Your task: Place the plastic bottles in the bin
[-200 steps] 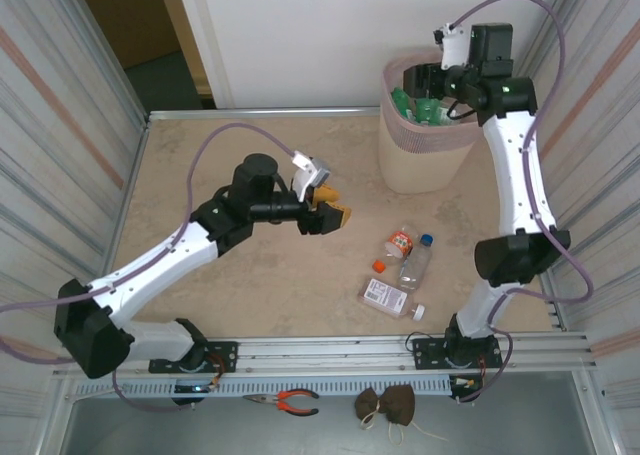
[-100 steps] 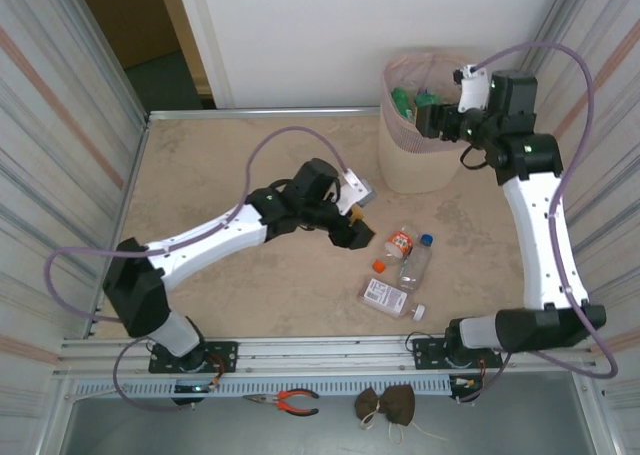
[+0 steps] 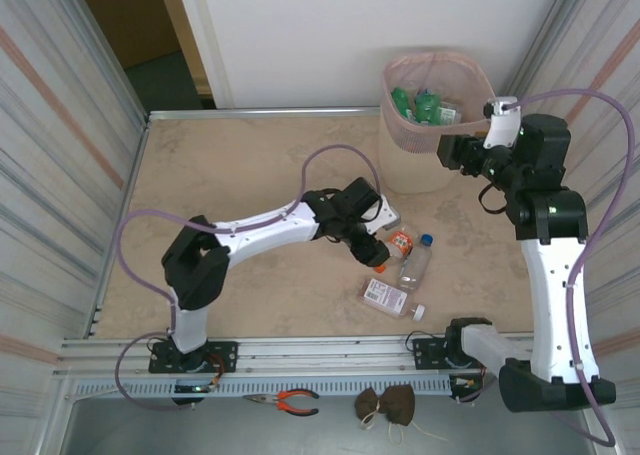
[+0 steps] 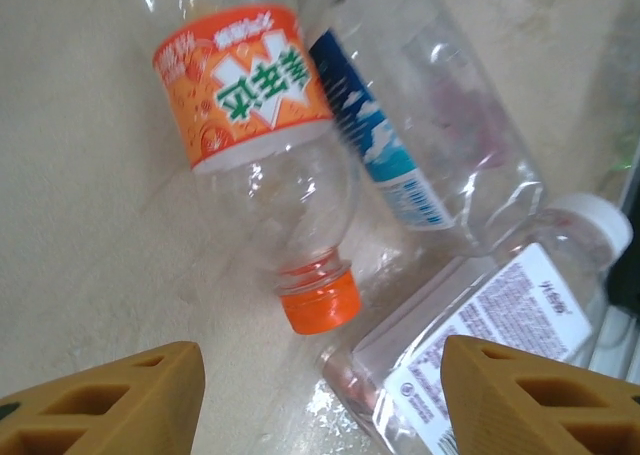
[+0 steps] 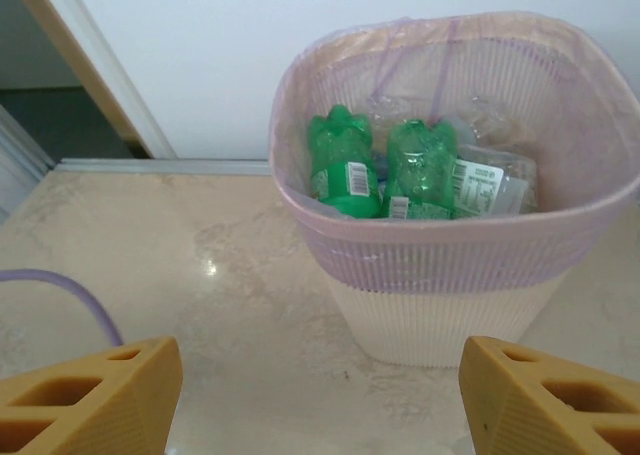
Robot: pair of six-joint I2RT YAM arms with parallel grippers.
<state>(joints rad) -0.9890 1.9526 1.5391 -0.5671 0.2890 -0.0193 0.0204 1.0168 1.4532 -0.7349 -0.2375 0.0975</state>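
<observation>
Three plastic bottles lie together on the table right of centre: an orange-labelled one (image 3: 399, 242) with an orange cap (image 4: 320, 300), a clear blue-labelled one (image 3: 415, 265) and a flat white-labelled one (image 3: 386, 296). My left gripper (image 3: 372, 247) hovers open just above them; in its wrist view the orange-labelled bottle (image 4: 255, 145) lies ahead of the jaws and the flat bottle (image 4: 500, 325) reaches in by the right finger (image 4: 540, 395). The bin (image 3: 415, 170) stands at the back right, holding green bottles (image 5: 345, 165) and a flat one (image 5: 490, 180). My right gripper (image 3: 450, 153) is open and empty beside the bin's wall (image 5: 450, 305).
Striped curtains close both sides of the table. Pliers (image 3: 285, 402) and a brown bundle (image 3: 390, 405) lie on the ledge in front of the arm bases. A purple cable (image 5: 60, 295) loops over the table left of the bin.
The left arm has stretched right and lowered its gripper over the bottles. The right arm has drawn back from over the bin to its near right side.
</observation>
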